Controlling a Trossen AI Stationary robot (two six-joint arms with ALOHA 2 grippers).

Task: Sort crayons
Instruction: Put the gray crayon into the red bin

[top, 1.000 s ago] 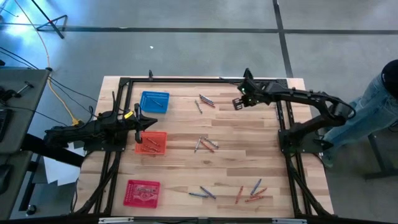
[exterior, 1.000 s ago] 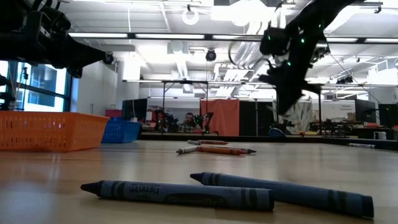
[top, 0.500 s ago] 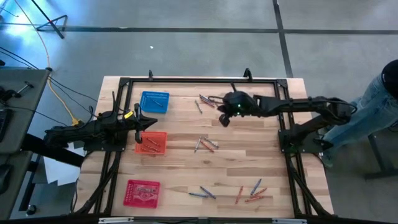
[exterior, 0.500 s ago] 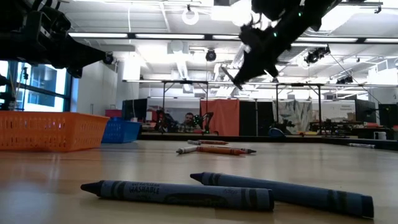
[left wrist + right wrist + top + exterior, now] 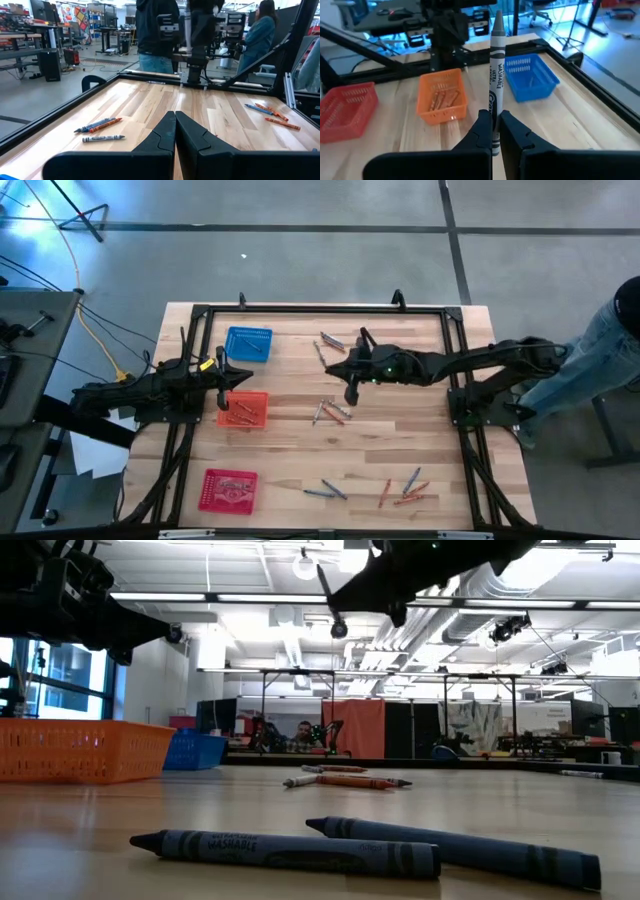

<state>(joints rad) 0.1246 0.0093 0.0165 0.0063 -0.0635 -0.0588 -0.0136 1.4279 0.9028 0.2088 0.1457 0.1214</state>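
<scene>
My right gripper (image 5: 349, 383) hangs over the table's middle, shut on one grey crayon (image 5: 496, 70), and shows high in the low view (image 5: 372, 580). My left gripper (image 5: 238, 377) waits shut and empty above the orange basket (image 5: 243, 409); its fingers (image 5: 175, 125) are closed together. Loose crayons lie flat on the table in groups: far middle (image 5: 330, 342), centre (image 5: 331, 412), near middle (image 5: 325, 490) and near right (image 5: 405, 488). The blue basket (image 5: 248, 343) and the red basket (image 5: 229, 489) stand on the left side. My right gripper pinches the grey crayon between its two fingers near the flat end (image 5: 494, 131). Most of the crayon, with the pointed tip (image 5: 497, 15), stands free past the fingertips. The crayon is lifted clear of the table.
Two greyish crayons (image 5: 285, 852) (image 5: 460, 850) lie close to the low camera. A black frame (image 5: 320, 308) runs around the table's edges. A person (image 5: 610, 350) stands beyond the right edge. The orange basket (image 5: 440, 97) and the red basket (image 5: 345, 107) hold crayons.
My right gripper has swung from the far right part of the table toward its left edge and a little toward its near edge, ending over the middle. My left arm has kept still.
</scene>
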